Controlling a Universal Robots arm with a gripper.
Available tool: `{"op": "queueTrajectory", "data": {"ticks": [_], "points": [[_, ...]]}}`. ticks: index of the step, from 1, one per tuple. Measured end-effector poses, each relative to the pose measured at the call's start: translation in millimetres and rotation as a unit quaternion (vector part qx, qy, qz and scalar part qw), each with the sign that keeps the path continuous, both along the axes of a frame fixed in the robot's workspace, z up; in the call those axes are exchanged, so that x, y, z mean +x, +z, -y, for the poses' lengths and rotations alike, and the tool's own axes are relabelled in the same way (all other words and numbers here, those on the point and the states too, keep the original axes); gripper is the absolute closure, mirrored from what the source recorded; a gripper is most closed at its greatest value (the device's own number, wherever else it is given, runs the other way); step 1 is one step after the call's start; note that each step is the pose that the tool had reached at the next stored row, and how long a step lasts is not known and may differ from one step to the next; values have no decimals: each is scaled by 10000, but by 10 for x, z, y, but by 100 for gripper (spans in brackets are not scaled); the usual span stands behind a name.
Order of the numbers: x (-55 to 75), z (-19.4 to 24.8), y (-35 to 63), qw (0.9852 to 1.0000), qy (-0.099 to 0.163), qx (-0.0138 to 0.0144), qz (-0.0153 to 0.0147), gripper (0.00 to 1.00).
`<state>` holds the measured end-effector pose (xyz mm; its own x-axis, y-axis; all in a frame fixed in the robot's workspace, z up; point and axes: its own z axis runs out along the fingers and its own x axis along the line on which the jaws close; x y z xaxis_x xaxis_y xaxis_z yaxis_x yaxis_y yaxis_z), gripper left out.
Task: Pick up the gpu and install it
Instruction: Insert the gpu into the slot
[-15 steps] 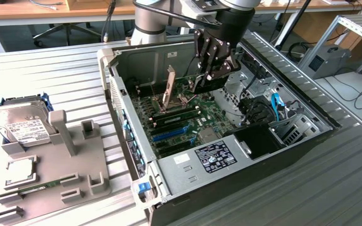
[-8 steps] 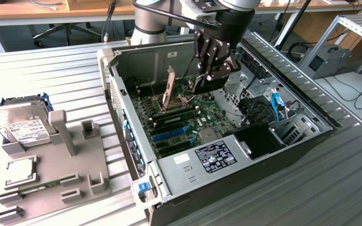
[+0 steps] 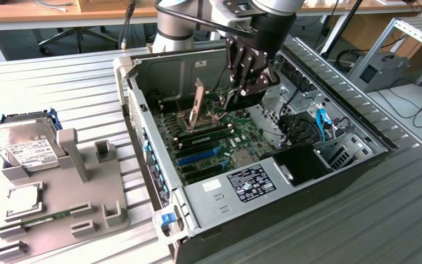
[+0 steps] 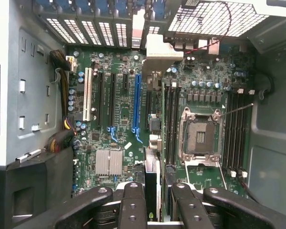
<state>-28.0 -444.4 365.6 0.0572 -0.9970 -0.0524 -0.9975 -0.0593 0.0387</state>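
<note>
Slatted metal table (image 3: 64, 82), wooden desks (image 3: 42, 11) behind.

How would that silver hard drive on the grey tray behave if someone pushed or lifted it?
The hard drive looks like a solid metal box, so it is probably stiff and heavy for its size. It stands on edge in the tray's holders, so it could tip if pushed on its broad face. The blue frame around it would likely stop a sideways push.

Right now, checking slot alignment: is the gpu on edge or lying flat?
On edge. The wrist view shows the gpu as a thin edge, clamped in the gripper, standing over the motherboard.
</note>
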Motion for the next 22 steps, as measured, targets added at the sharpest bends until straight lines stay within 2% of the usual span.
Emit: {"op": "queueTrajectory", "data": {"ticks": [22], "points": [[0,6,-57,10000,1,0,0,74]]}}
